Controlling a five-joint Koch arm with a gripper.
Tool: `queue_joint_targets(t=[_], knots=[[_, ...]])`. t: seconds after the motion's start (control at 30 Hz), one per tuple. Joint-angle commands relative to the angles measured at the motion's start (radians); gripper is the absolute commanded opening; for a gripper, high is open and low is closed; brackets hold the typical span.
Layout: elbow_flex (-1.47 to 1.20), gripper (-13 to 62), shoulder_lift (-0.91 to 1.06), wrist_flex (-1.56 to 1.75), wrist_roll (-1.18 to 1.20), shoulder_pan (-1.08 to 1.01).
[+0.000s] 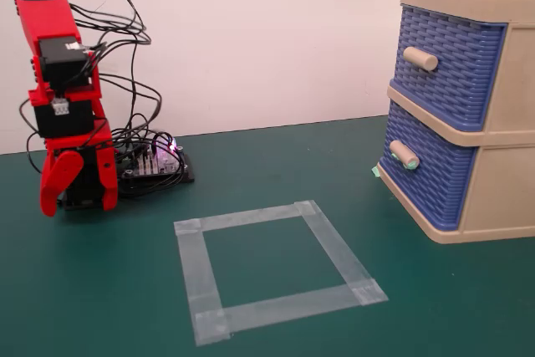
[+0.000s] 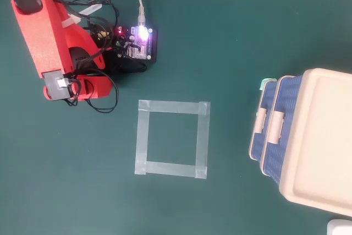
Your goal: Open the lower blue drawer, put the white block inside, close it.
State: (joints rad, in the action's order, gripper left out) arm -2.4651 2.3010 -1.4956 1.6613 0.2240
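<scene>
Lower blue drawer (image 1: 426,175) sits pushed in, bottom slot of the beige cabinet (image 1: 501,198) at the right edge of the green counter (image 1: 276,165) in the fixed view, its beige handle with teal ends (image 1: 405,155) sticking out front. Count-wise: two blue drawers, the upper blue drawer (image 1: 451,60) has a plain beige handle, one cabinet, one red arm (image 1: 63,64), one square of clear tape (image 1: 276,265) on the counter, and one little lit-up controller board (image 2: 137,42) with cables near the arm base. No white block visible in either view. The arm is folded up tall on the far left, and its end effector (image 1: 71,194) hangs pointing down just above the counter, well apart from the drawer with the tape square between them. Two red fingers show with only a narrow gap between them, and nothing is in them.
</scene>
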Motion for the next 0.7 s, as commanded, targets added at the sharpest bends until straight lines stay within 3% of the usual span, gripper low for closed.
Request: queue_joint_targets(t=[0.0, 0.33, 0.53, 0.67], knots=[[0.002, 34.0, 0.051, -0.132, 0.018, -0.023], [0.005, 33.9, 0.051, -0.17, -0.005, -0.212], [0.003, 33.8, 0.051, -0.166, -0.218, -0.225], [0.005, 34.4, 0.049, -0.164, -0.23, -0.227]])
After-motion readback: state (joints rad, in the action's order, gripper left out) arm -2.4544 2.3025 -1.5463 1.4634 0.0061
